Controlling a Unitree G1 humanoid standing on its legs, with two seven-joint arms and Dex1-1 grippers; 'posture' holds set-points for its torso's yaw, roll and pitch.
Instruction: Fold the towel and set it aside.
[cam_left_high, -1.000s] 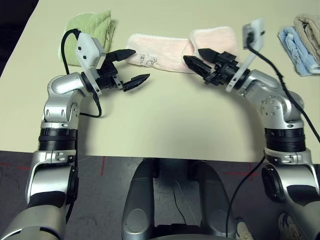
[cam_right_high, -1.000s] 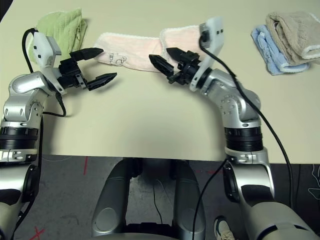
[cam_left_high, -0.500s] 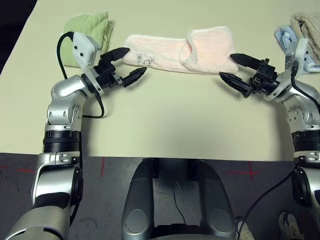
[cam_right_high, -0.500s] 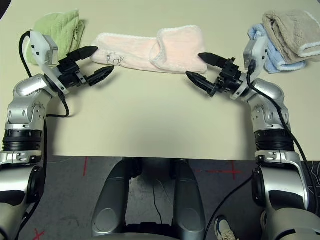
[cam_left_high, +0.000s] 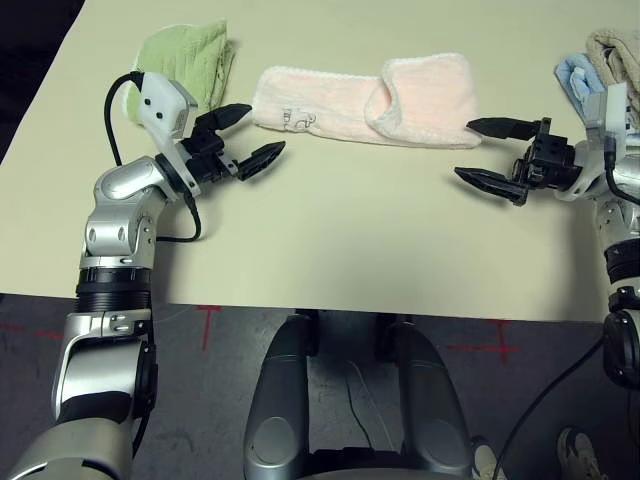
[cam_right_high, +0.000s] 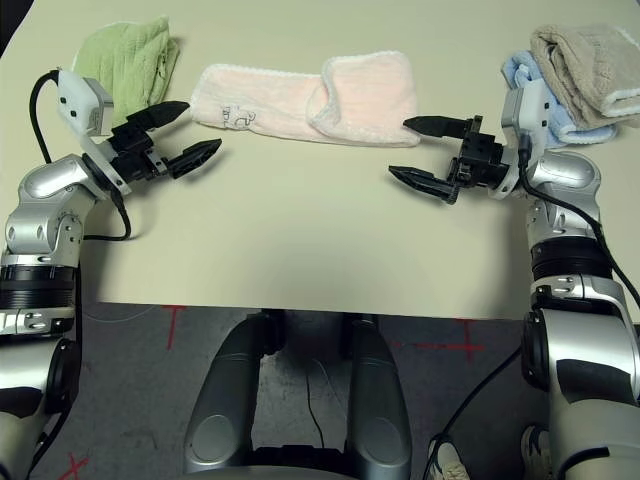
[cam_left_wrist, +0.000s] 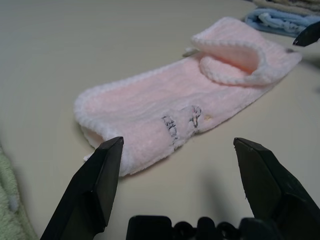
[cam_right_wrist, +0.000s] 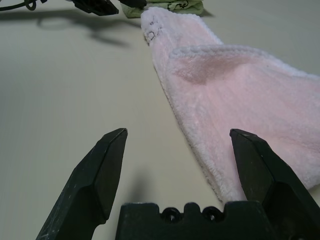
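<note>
- Presently, the towel (cam_left_high: 360, 100) is laid across the far middle of the table (cam_left_high: 330, 240); its right end is folded back over itself, and the small print is seen near its left end
- left gripper (cam_left_high: 245, 135) is held just off the towel's left end, not touching; fingers spread wide, nothing grasped
- right gripper (cam_left_high: 493, 152) is held just off the towel's right end, apart from it; fingers likewise spread, empty
- green towel (cam_left_high: 190, 58) is noted at far left, behind the left gripper; blue towel (cam_right_high: 545, 90) and beige towel (cam_right_high: 585, 55) are stacked at far right
</note>
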